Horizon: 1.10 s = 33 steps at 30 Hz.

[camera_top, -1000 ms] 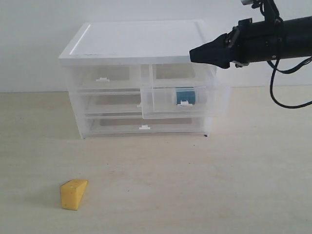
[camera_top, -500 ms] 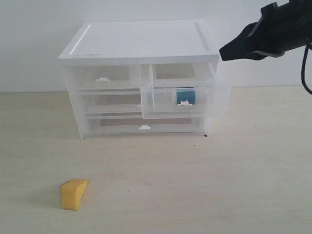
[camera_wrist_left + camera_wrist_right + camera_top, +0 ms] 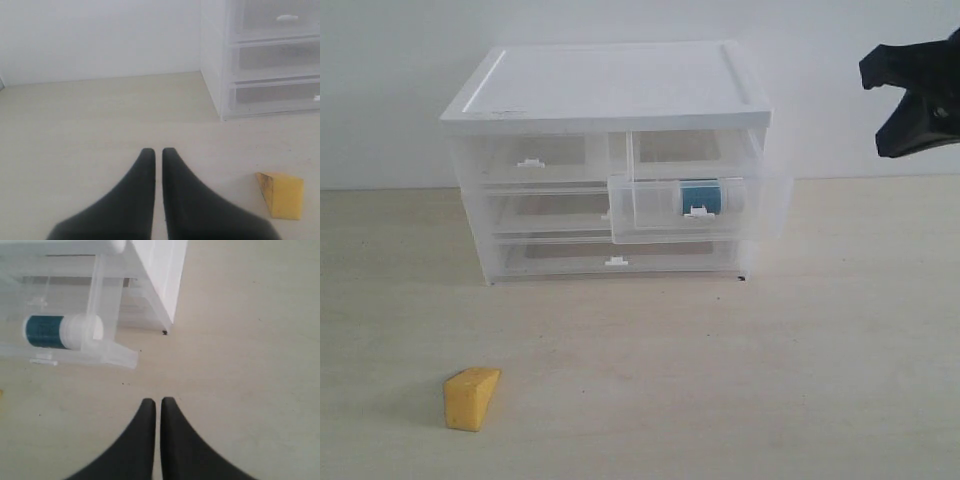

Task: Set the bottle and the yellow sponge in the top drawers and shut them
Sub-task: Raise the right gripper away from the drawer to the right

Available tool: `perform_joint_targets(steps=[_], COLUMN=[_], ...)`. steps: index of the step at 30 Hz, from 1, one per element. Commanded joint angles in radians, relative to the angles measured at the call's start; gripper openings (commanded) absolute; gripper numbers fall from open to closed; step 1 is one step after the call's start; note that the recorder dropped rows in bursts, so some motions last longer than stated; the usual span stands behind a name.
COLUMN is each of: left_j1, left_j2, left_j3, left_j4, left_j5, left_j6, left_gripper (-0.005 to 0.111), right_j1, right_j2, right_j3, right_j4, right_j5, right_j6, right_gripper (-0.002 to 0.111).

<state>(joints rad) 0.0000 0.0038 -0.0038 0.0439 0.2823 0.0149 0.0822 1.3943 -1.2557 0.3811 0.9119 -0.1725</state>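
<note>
Small drawer cabinet of translucent frosted white plastic (image 3: 470, 190): smooth. Opaque white top panel (image 3: 610, 80): smooth, faint sheen. Pale wood-grain tabletop (image 3: 770, 380): matt. Yellow-orange wedge-shaped foam sponge (image 3: 471, 398), 7 o'clock of cabinet: matt, fine-pored. Small cylindrical teal-labelled bottle (image 3: 700, 196): smooth label.

R hand (image 3: 158, 401) cut off by ext. view's edge. Bottle (image 3: 700, 196) label too small to read, cap hazy behind top drawer (image 3: 650, 208) front. Cabinet (image 3: 214, 75) cropped in L wrist view.

The bottle (image 3: 700, 196) lies in right top drawer (image 3: 650, 218) — sponge (image 3: 471, 398) before cabinet (image 3: 610, 85).
</note>
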Motion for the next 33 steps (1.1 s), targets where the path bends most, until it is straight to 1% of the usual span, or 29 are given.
perform_joint_targets(steps=[1, 2, 4, 9, 14, 16, 19, 20, 29, 33], left_j1=[0.002, 0.002, 0.002, 0.002, 0.002, 0.002, 0.002, 0.002, 0.002, 0.002], left_j2=[-0.004, -0.004, -0.004, -0.004, -0.004, -0.004, -0.004, -0.004, -0.004, -0.004], left_j3=[0.004, 0.004, 0.004, 0.004, 0.004, 0.004, 0.004, 0.004, 0.004, 0.004], left_j4=[-0.009, -0.009, -0.009, -0.009, -0.009, -0.009, -0.009, -0.009, -0.009, -0.009], left_j5=[-0.005, -0.005, -0.005, -0.005, -0.005, -0.005, -0.005, -0.003, -0.003, -0.003], left_j6=[0.001, 0.001, 0.001, 0.001, 0.001, 0.001, 0.001, 0.001, 0.001, 0.001], left_gripper=[0.004, 0.004, 0.004, 0.004, 0.004, 0.004, 0.004, 0.004, 0.004, 0.004], right_j1=[0.0, 0.008, 0.03, 0.084, 0.131, 0.151, 0.191, 0.211, 0.343, 0.38], right_j2=[-0.032, -0.043, -0.078, -0.18, -0.246, -0.258, -0.278, -0.279, -0.279, -0.279], right_j3=[-0.001, 0.002, 0.031, 0.148, 0.275, 0.326, 0.424, 0.476, 0.76, 0.843], right_j4=[-0.059, -0.063, -0.098, -0.138, -0.152, -0.152, -0.152, -0.152, -0.152, -0.145], right_j5=[-0.01, -0.03, -0.131, -0.421, -0.645, -0.725, -0.883, -0.969, -1.429, -1.558], right_j6=[0.057, 0.047, 0.045, 0.05, 0.035, 0.032, 0.03, 0.03, 0.03, 0.033], right_gripper=[0.0, 0.0, 0.0, 0.0, 0.0, 0.0, 0.0, 0.0, 0.0, 0.0])
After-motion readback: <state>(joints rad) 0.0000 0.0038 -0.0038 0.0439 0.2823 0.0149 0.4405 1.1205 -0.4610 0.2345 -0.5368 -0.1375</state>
